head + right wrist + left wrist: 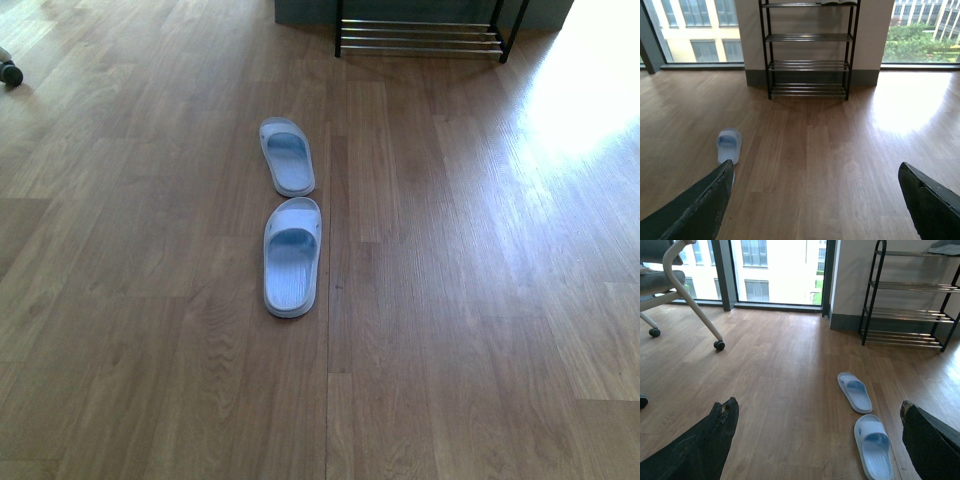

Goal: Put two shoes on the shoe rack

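Two pale blue-white slides lie one behind the other on the wood floor: the near shoe [291,257] and the far shoe [287,156]. The left wrist view shows both, near shoe [873,446] and far shoe [854,392]. The shoe rack [420,38], black-framed with chrome bars, stands at the far wall; only its lowest tier shows in the front view. Its tiers show fully as the shoe rack [808,50], with a grey shoe [945,247] on top. My left gripper [820,410] hangs open above the floor, left of the slides. My right gripper [815,172] is open too, with one slide [729,145] beside its finger.
An office chair [675,280] on castors stands at the left by the tall windows [775,270]. A castor [11,73] shows at the far left of the front view. Bright sunlight falls on the floor [580,100] right of the rack.
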Robot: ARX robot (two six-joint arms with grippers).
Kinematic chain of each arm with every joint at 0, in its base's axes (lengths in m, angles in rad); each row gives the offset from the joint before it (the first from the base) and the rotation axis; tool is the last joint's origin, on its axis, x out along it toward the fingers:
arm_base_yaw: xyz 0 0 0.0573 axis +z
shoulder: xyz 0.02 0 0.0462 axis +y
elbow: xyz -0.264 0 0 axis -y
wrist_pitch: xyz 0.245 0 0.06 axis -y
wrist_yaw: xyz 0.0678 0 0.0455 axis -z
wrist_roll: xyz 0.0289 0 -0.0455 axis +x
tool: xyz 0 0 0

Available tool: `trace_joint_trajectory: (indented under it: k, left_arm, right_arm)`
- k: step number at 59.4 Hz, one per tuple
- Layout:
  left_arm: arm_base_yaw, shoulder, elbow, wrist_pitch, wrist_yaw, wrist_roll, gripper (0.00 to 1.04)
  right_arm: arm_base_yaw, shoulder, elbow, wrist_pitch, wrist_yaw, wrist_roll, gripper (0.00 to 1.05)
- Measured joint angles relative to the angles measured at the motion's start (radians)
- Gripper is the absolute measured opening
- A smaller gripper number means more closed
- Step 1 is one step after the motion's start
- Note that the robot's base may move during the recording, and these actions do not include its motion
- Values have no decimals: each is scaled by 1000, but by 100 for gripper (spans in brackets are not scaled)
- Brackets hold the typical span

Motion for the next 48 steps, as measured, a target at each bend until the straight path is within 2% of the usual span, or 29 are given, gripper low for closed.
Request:
trace_joint_trajectory:
  k: [48]
  left_arm:
    - [0, 0, 0, 0, 2, 0, 95]
  right_arm:
    - [0, 0, 0, 0, 0, 0, 96]
